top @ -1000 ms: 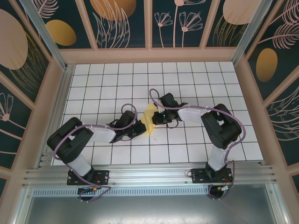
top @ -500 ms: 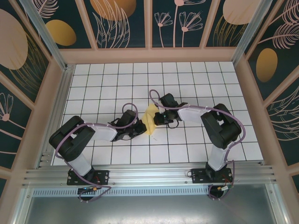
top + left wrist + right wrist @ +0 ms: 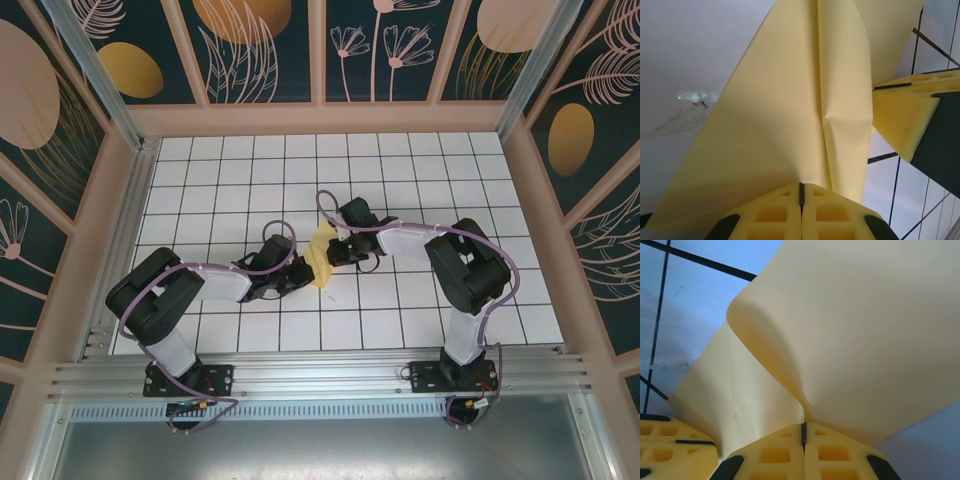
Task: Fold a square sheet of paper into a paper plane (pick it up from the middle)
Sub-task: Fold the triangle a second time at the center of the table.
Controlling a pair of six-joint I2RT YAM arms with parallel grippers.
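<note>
Mid-fold: left gripper (image 3: 801, 193) and right gripper (image 3: 803, 433) each pinch the creased yellow paper sheet (image 3: 320, 256) over the table's (image 3: 220, 180) middle, clear of every edge. The next move probably calls for sharpening the centre crease without tearing.

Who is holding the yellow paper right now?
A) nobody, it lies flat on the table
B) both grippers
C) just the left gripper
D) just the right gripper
B: the left gripper is pinched shut on one edge of the paper, and the right gripper is pinched shut on another edge, so the paper hangs curved between them.
</note>
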